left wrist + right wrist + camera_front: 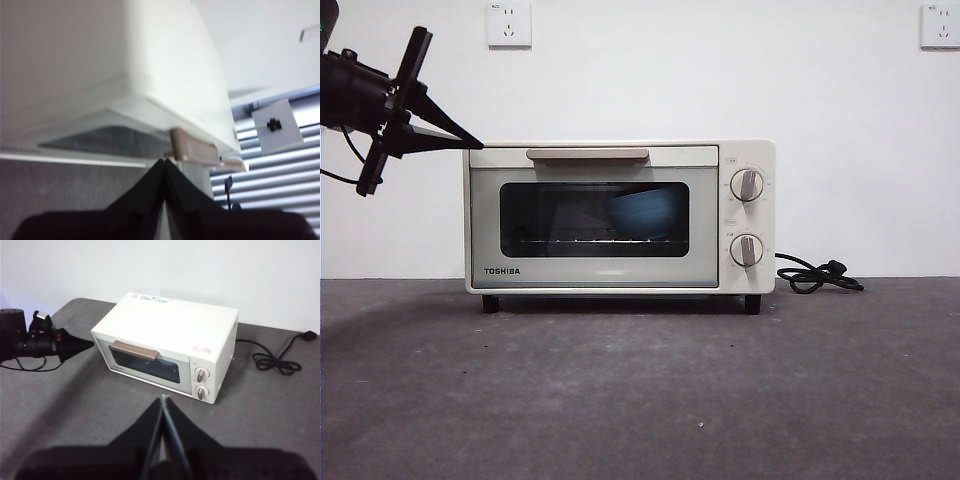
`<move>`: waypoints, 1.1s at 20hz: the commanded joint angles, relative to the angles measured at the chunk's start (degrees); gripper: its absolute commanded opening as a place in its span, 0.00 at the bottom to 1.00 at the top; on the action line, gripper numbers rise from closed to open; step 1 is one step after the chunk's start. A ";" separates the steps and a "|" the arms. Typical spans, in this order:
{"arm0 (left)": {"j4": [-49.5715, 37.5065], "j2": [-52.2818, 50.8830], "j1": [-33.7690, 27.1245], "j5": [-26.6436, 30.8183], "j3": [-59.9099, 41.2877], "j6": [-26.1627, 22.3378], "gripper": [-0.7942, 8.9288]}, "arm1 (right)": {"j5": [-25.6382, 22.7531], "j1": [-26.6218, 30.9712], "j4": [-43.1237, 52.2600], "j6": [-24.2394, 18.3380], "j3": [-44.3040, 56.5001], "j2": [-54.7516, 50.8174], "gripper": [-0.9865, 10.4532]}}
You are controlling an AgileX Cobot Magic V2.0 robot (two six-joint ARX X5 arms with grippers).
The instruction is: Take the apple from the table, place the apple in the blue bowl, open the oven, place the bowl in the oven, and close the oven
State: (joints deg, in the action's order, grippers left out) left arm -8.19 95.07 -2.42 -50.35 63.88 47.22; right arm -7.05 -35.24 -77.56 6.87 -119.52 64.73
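Observation:
The cream oven point(620, 215) stands on the table point(640, 390) with its glass door closed. Through the glass the blue bowl point(645, 212) shows inside on the rack. The apple is hidden. My left gripper point(470, 143) is shut and empty, its tip at the oven's upper left front corner. In the left wrist view that gripper point(165, 162) points at the oven point(125, 60) just short of the beige handle point(192, 150). My right gripper point(163, 401) is shut and hangs well in front of the oven point(170, 340), high above the table.
A black power cord point(815, 275) lies coiled on the table to the right of the oven. Two knobs point(747, 185) sit on the oven's right panel. White wall with outlets point(509, 22) stands behind.

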 commanded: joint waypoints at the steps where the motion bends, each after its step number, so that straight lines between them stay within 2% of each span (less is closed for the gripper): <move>1: 3.63 -3.41 0.37 -0.61 -0.02 -7.39 0.07 | 0.00 -0.09 -1.33 -1.42 0.35 -0.90 0.08; 4: 10.21 -7.72 0.37 -0.55 -0.04 -14.10 0.07 | -0.02 -0.09 -1.33 -2.54 0.35 -1.62 0.09; 9: 24.65 -17.22 0.37 0.17 -0.04 -28.39 0.08 | -0.55 -0.04 -1.38 -4.50 0.61 -2.75 0.09; 15: 41.27 -29.51 0.46 7.61 -0.04 -40.96 0.08 | -1.51 -0.04 -1.38 -4.42 0.66 -3.85 0.09; 18: 45.99 -35.69 0.92 14.73 -0.04 -43.39 0.08 | -1.33 -0.04 -1.38 -3.98 1.03 -3.91 0.09; 22: 48.17 -43.34 1.53 21.33 -0.04 -44.59 0.08 | -1.33 -0.04 -1.38 -4.15 1.25 -3.87 0.09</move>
State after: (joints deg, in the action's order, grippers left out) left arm 40.01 53.15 -1.10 -30.13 63.88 4.95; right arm -8.43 -35.24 -77.56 2.98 -118.69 60.86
